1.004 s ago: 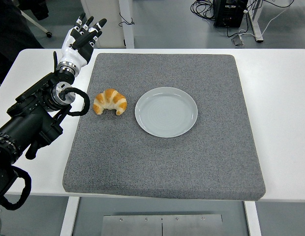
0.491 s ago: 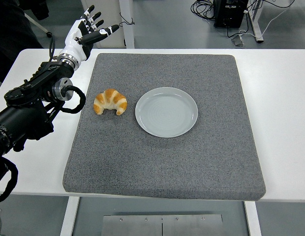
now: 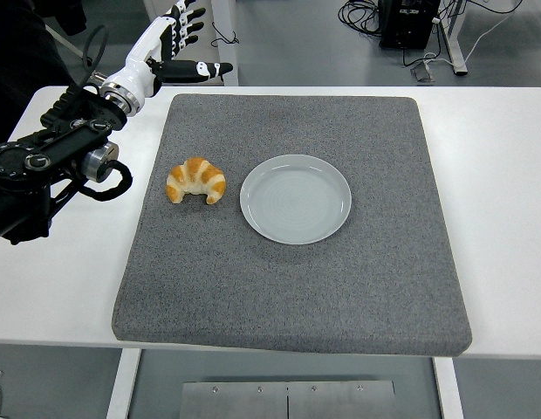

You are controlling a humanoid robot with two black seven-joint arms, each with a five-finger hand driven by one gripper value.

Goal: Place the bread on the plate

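Observation:
A golden croissant (image 3: 195, 181) lies on the grey mat (image 3: 288, 288), left of centre. A pale blue-grey plate (image 3: 295, 198) sits on the mat just to the right of the croissant, empty. My left hand (image 3: 179, 44) is raised above the table's far left corner, well behind and above the croissant. Its fingers are spread and the thumb points right; it holds nothing. The black left arm (image 3: 52, 161) comes in from the left edge. The right arm does not show.
The mat covers most of the white table (image 3: 506, 175). Beyond the far edge are table legs, cables and a black box on the floor.
My left hand has risen and moved to the right and farther back, with the forearm swinging up. The croissant and the plate have not moved.

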